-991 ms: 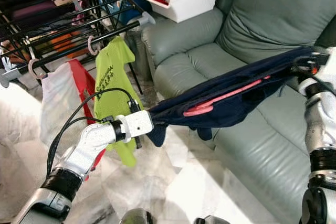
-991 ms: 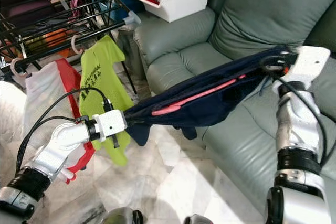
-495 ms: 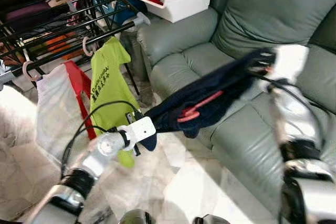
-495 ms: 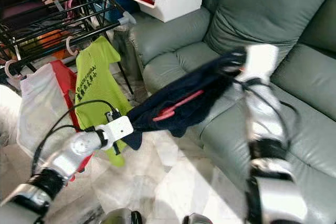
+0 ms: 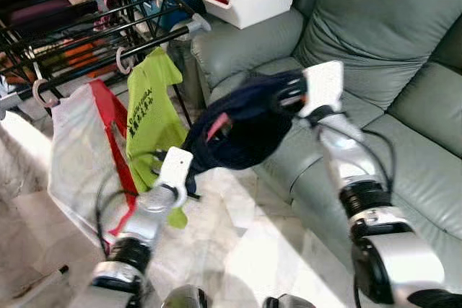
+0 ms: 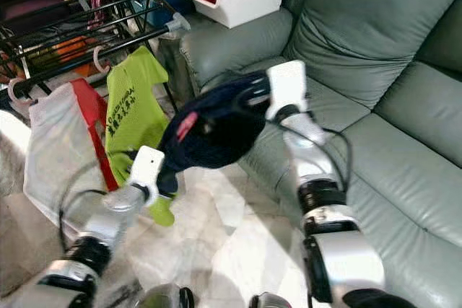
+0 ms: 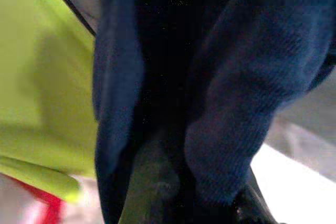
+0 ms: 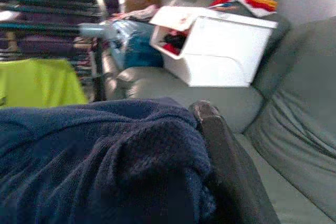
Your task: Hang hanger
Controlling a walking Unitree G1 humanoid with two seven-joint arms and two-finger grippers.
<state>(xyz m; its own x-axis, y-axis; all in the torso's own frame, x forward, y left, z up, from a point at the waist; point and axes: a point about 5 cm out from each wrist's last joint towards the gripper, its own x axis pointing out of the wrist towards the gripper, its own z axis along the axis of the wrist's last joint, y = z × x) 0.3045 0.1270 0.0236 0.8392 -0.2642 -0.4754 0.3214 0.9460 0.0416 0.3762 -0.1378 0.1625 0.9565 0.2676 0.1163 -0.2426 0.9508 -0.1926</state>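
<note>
Navy garment [image 5: 242, 124] on pink hanger [image 5: 216, 126] (hanger mostly hidden), bunched in front of the green sofa [image 5: 404, 48], beside the drying rack [image 5: 86, 27]. Left gripper [image 5: 189, 171] pinches its lower edge; right gripper [image 5: 285, 95] clamps its upper edge.

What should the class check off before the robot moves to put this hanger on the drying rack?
1. Navy garment held at both ends, by left claw and right claw: ok.
2. Pink hanger inside the garment: ok, a bit pokes out.
3. Hanger's hook free to catch the rail: cannot tell, cloth hides it.
4. Free stretch on the rack rail to the right of the green shirt: ok.
5. Garment spread out: not ok, bunched between the claws.
</note>
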